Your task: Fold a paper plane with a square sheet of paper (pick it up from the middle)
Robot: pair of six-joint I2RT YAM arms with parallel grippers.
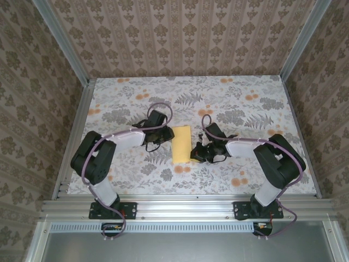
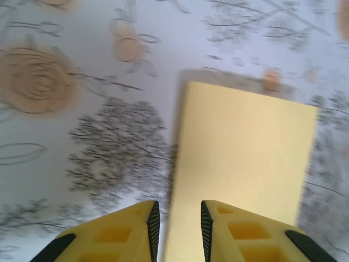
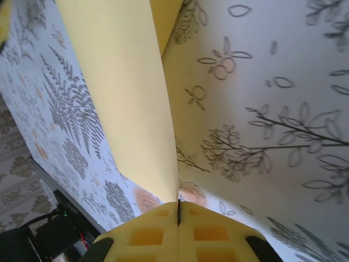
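Note:
The yellow sheet of paper [image 1: 181,143] lies mid-table and looks like a tall narrow rectangle from above. My left gripper [image 1: 163,135] is at its left edge. In the left wrist view the sheet of paper [image 2: 245,158] lies flat below, its left edge running between the fingers of the left gripper [image 2: 180,229], whose jaws stand a little apart. My right gripper [image 1: 195,154] is at the sheet's near right corner. In the right wrist view the right gripper [image 3: 178,206] is shut on an edge of the sheet of paper [image 3: 120,82], which rises as a flap from the pinch.
The table [image 1: 245,109] has a grey leaf and orange flower print. Aluminium rails run along the near edge [image 1: 185,207] and the left side [image 1: 73,142]. Patterned walls stand close on three sides.

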